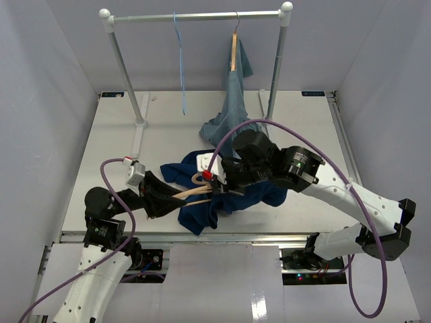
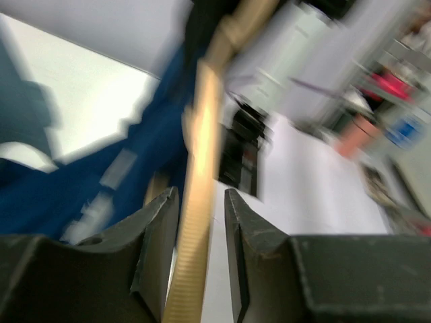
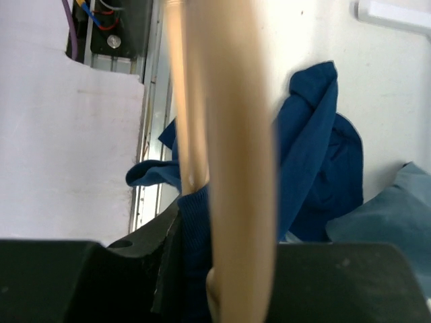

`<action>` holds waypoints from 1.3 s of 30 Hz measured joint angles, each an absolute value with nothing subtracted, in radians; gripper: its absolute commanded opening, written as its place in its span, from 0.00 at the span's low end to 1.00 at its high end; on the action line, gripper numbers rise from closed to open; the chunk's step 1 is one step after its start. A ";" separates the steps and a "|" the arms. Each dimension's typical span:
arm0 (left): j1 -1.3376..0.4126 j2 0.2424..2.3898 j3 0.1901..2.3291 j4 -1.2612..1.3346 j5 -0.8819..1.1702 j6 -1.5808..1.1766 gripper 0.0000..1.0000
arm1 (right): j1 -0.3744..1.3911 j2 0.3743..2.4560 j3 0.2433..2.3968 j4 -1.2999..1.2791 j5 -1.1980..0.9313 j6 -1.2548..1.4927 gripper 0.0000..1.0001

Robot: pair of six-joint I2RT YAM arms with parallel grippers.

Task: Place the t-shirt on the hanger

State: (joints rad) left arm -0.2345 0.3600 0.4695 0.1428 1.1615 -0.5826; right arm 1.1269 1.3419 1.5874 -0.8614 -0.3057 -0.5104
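The navy t-shirt (image 1: 246,195) lies crumpled on the table at mid-front. The tan wooden hanger (image 1: 195,190) lies across its left part, between my two grippers. My left gripper (image 1: 168,196) is opening around one hanger arm (image 2: 202,134). The arm rests against one finger, with a thin gap to the other. The left wrist view is blurred, with the t-shirt (image 2: 81,195) at the left. My right gripper (image 1: 225,183) pinches the ribbed collar (image 3: 195,229) of the t-shirt (image 3: 316,168) right beside the hanger (image 3: 232,134), which hides one finger.
A metal clothes rack (image 1: 195,16) stands at the back. On it hang a thin light-blue wire hanger (image 1: 180,60) and a second wooden hanger bearing a grey-blue shirt (image 1: 232,94), whose hem reaches the table just behind my right arm. White walls enclose the table.
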 measured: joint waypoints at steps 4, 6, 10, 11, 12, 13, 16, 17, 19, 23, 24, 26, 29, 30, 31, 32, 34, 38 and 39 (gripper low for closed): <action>-0.231 0.419 0.552 0.103 0.982 -0.563 0.72 | 1.130 1.302 1.473 -0.784 -0.210 -0.433 0.08; -0.233 0.452 0.629 0.050 0.879 -0.542 0.73 | 1.119 1.300 1.432 -0.747 -0.128 -0.386 0.08; -0.233 0.530 0.800 -0.086 0.676 -0.498 0.72 | 1.088 1.300 1.387 -0.693 0.047 -0.277 0.08; -0.233 0.551 0.831 -0.110 0.641 -0.490 0.71 | 1.080 1.299 1.382 -0.682 0.083 -0.249 0.08; -0.233 0.571 0.853 -0.132 0.614 -0.487 0.70 | 1.073 1.297 1.378 -0.670 0.117 -0.223 0.08; -0.233 0.589 0.864 -0.149 0.598 -0.488 0.70 | 1.067 1.293 1.374 -0.659 0.148 -0.200 0.08; -0.233 0.621 0.831 -0.180 0.586 -0.521 0.69 | 1.052 1.277 1.359 -0.623 0.220 -0.136 0.08; -0.233 0.625 0.804 -0.181 0.588 -0.539 0.69 | 1.050 1.273 1.357 -0.613 0.234 -0.119 0.08; -0.233 0.625 0.726 -0.173 0.599 -0.589 0.69 | 1.049 1.266 1.351 -0.582 0.253 -0.094 0.08; -0.233 0.631 0.601 -0.165 0.636 -0.674 0.69 | 1.049 1.263 1.332 -0.523 0.274 -0.059 0.08; -0.234 0.632 0.585 -0.155 0.640 -0.688 0.69 | 1.049 1.263 1.327 -0.513 0.274 -0.054 0.08; -0.239 0.628 0.558 -0.133 0.639 -0.715 0.69 | 1.049 1.263 1.323 -0.498 0.265 -0.047 0.08; -0.251 0.625 0.519 -0.087 0.639 -0.756 0.69 | 1.049 1.262 1.322 -0.478 0.250 -0.035 0.08; -0.259 0.626 0.502 -0.059 0.639 -0.779 0.69 | 1.049 1.262 1.322 -0.471 0.246 -0.033 0.08; -0.265 0.627 0.483 -0.038 0.639 -0.803 0.69 | 1.049 1.262 1.322 -0.464 0.242 -0.031 0.08; -0.272 0.627 0.464 -0.017 0.639 -0.828 0.69 | 1.049 1.262 1.322 -0.457 0.238 -0.030 0.08; -0.292 0.635 0.422 0.042 0.638 -0.889 0.69 | 1.049 1.262 1.322 -0.442 0.229 -0.029 0.08; -0.358 0.711 0.366 0.156 0.630 -1.003 0.69 | 1.050 1.264 1.322 -0.404 0.218 -0.029 0.08; -0.383 0.747 0.366 0.177 0.620 -1.023 0.69 | 1.050 1.265 1.322 -0.398 0.217 -0.030 0.08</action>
State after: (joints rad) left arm -0.3831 0.7467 0.3660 0.1772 0.6204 -1.0231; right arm 1.0496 1.2653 1.3223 -0.3979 0.2173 -0.0295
